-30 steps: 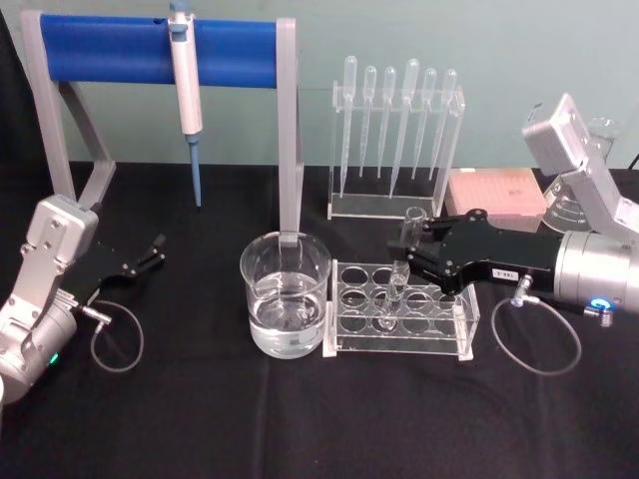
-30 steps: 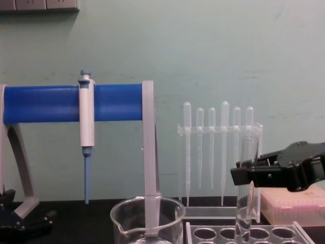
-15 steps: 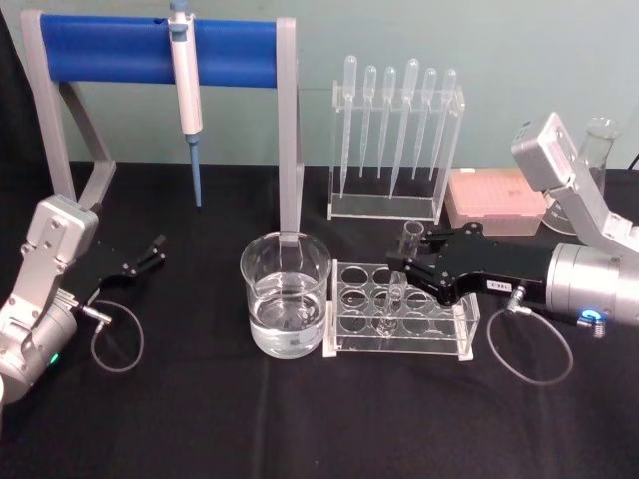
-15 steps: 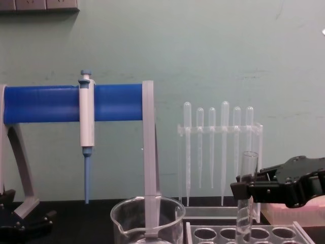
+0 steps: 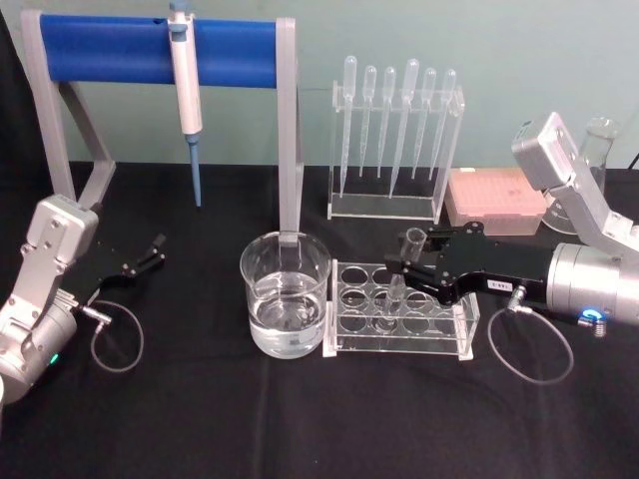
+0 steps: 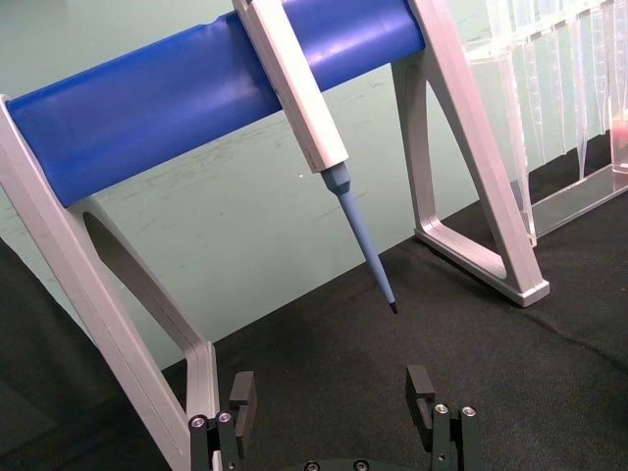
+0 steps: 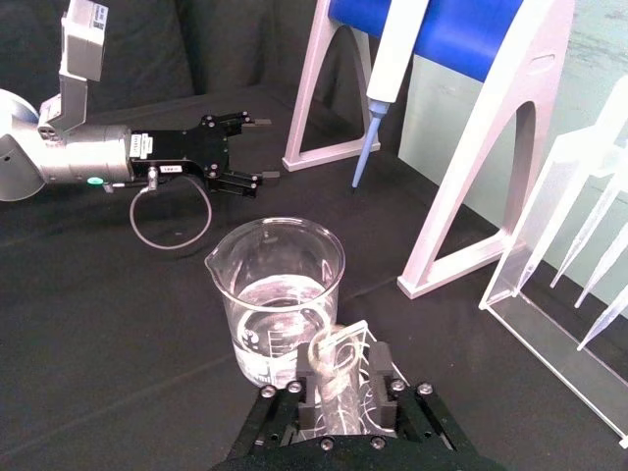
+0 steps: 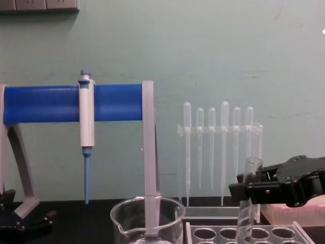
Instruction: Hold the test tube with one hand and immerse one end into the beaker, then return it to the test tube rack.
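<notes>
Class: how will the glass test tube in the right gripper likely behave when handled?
The test tube looks like thin glass, so probably fragile and slippery in the right gripper. Round and slender, it would likely roll if laid on the table.

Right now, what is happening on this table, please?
The right gripper is opening to let go of the test tube, which stands with its lower end down in a hole of the clear rack. The beaker, partly filled with clear liquid, stands just beside the rack on the robot's left. The left gripper is open and rests idle near the blue stand, far from the glassware.
</notes>
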